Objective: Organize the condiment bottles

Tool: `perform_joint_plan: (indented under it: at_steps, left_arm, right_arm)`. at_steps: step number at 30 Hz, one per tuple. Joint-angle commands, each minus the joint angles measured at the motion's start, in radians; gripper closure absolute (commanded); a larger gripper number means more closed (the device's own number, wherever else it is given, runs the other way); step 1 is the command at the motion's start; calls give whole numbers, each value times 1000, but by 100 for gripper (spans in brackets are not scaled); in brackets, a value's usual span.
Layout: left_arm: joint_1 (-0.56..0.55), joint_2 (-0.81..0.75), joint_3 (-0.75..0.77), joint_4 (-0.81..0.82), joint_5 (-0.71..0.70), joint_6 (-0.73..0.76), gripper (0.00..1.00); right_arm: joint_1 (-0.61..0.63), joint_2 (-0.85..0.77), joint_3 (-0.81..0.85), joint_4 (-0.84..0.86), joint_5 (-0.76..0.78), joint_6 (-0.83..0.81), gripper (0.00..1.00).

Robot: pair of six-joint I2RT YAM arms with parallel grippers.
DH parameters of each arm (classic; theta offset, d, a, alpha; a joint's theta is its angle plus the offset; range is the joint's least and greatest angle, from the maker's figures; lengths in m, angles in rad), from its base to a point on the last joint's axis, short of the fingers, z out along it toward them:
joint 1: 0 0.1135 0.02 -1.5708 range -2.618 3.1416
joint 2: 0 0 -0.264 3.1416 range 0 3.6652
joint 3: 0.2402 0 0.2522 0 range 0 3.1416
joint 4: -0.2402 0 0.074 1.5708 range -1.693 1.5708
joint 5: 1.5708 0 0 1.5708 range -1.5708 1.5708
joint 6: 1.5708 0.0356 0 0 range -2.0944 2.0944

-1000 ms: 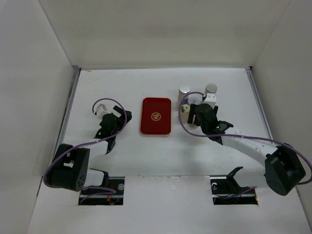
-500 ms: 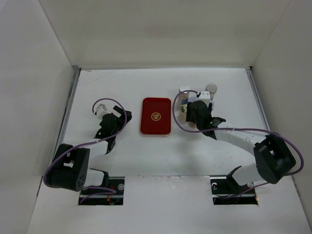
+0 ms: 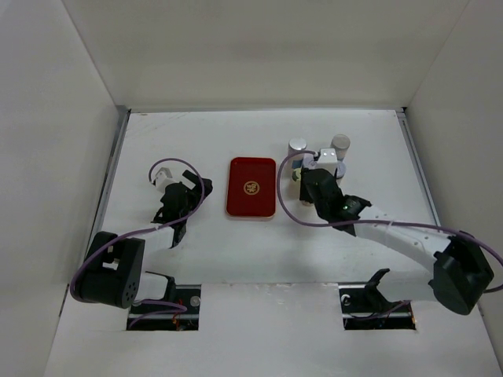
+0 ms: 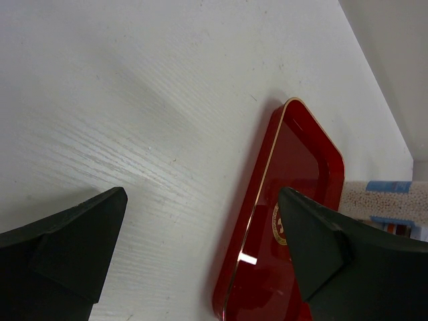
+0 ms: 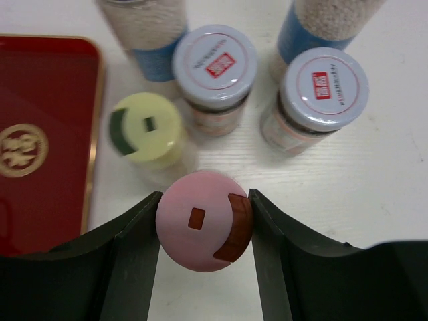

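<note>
Several condiment jars stand in a cluster right of the red tray (image 3: 251, 187). In the right wrist view my right gripper (image 5: 204, 200) is shut on the pink-lidded jar (image 5: 202, 229), with one finger on each side of the lid. Beyond it stand a yellow-lidded jar (image 5: 146, 127), two silver-lidded jars (image 5: 214, 59) (image 5: 324, 81) and two taller blue-banded jars (image 5: 148, 30) (image 5: 314, 27). From above, the right gripper (image 3: 308, 187) covers the pink jar. My left gripper (image 3: 187, 188) is open and empty, left of the tray, and it also shows in the left wrist view (image 4: 200, 200).
The tray is flat and empty, and shows in the left wrist view (image 4: 294, 174) and the right wrist view (image 5: 40, 134). White walls enclose the table on three sides. Cables loop over both wrists. A jar with a blue label (image 4: 381, 200) shows beyond the tray.
My right arm has swung at the jar cluster, its elbow moving in and back out, and the gripper now sits a little nearer and higher. The left arm has not moved.
</note>
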Motion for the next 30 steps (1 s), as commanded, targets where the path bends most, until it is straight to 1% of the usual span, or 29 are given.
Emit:
perform_joint_plan:
  at_steps: [1,3,5,7,10,15,19,22,26,30]
  left_arm:
    - [-2,-22,13,48,-8,2,0]
    - [-6,-30,10,48,-14,2,0]
    - [4,-33,6,48,-17,2,0]
    - [5,-45,1,48,-10,1,0]
    - [-1,-62,-3,48,-25,4,0]
    - [17,-51,-3,48,-5,4,0]
    - [24,-42,-3,48,-3,3,0]
    - [21,-45,-3,48,-5,1,0]
    - [30,-37,-3,48,1,1,0]
    - [27,-46,-3,50,-8,2,0]
  right_arm:
    - [80,-55,63,-43,0,21,55]
    - [130,-30,111,-17,-38,30,55]
    - [150,41,172,60,-94,20,55]
    - [153,133,243,138,-149,-6,55]
    - [153,303,380,233,-174,-42,55]
    - [137,587,653,238,-200,-89,56]
    - [103,699,776,221,-224,-92,56]
    - [81,754,826,204,-235,-91,56]
    - [72,800,837,206,-259,-86,55]
    - [71,828,846,215,-247,-81,54]
